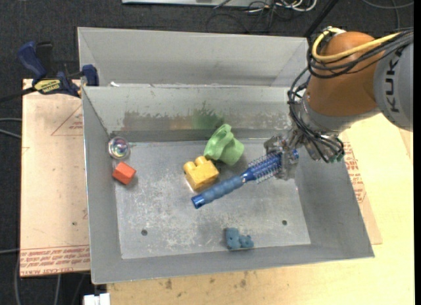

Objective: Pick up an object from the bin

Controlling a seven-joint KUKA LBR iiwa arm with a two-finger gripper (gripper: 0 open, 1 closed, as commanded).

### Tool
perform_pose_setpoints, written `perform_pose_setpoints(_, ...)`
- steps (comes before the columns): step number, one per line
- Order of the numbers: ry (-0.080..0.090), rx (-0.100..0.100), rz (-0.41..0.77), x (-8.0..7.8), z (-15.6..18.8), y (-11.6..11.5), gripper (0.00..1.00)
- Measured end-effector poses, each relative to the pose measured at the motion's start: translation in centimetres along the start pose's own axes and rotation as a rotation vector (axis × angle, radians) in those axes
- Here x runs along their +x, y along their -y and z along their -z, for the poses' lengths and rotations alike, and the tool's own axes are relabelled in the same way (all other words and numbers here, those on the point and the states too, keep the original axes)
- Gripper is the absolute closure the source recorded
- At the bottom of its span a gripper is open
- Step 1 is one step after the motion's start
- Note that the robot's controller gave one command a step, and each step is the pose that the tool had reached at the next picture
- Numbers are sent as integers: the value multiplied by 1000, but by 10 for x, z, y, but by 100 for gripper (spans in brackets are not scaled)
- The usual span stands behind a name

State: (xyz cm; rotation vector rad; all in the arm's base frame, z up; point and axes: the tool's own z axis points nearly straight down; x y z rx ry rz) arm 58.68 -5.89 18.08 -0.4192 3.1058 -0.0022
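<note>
Tool (pixel 281 158) at the bristle end of a blue brush (pixel 231 183), right of the middle of the bin (pixel 164 221)

A small blue block (pixel 237 239) is seen nearest, by the front wall; behind it the blue brush is laid slantwise, handle down-left, bristle head up-right against the tool; whether the tool is clenched or released cannot be told; a yellow block (pixel 200 172) is just beside the handle; a green lump (pixel 223 144) is behind it; a red cube (pixel 123 173) and a shiny ball (pixel 119 146) are far left.

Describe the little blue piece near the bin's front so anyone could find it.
Look in the grey bin, along its front wall, lowest in view. Right of the middle lies a small dull-blue block, alone. Unlike the long bright-blue brush behind it, it is short and knobby.
</note>
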Motion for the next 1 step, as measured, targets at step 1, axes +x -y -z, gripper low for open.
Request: perform_pose_setpoints(1,3,2,-1,-5,73,8,100)
